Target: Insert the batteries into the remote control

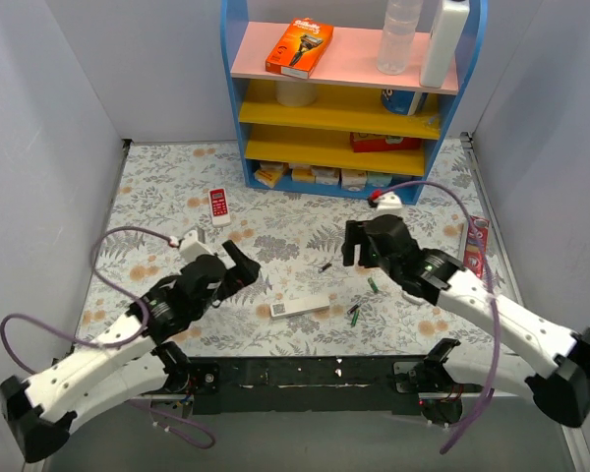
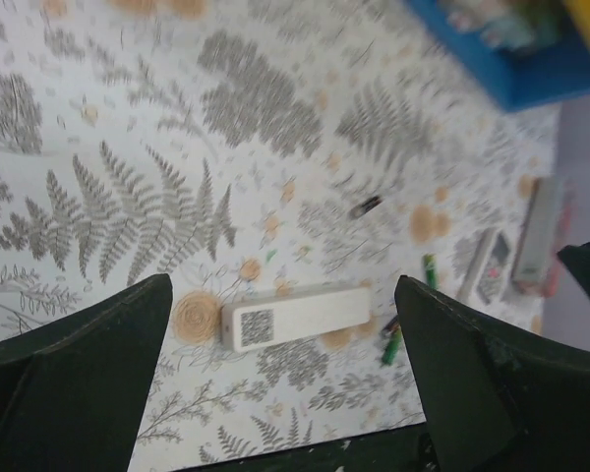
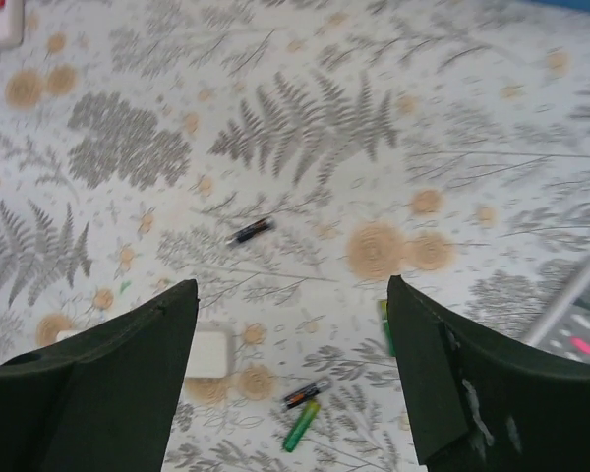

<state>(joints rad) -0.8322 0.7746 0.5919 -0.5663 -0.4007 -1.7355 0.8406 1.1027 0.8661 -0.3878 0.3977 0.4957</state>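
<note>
The white remote control (image 1: 300, 306) lies back-up on the floral table, with a QR sticker near its left end. It also shows in the left wrist view (image 2: 297, 316), and its end shows in the right wrist view (image 3: 206, 352). The batteries lie loose to its right: a dark one (image 1: 326, 265), a green one (image 1: 373, 285) and a green-and-dark pair (image 1: 355, 315). The right wrist view shows the dark one (image 3: 250, 231) and the pair (image 3: 305, 408). My left gripper (image 1: 234, 270) is open and empty, up and left of the remote. My right gripper (image 1: 359, 246) is open and empty above the batteries.
A blue shelf unit (image 1: 349, 187) with boxes and bottles stands at the back. A short red-and-white remote (image 1: 219, 205) lies at the back left. A pink pack (image 1: 477, 246) and a grey buttoned device (image 3: 580, 329) lie at the right edge. Grey walls close both sides.
</note>
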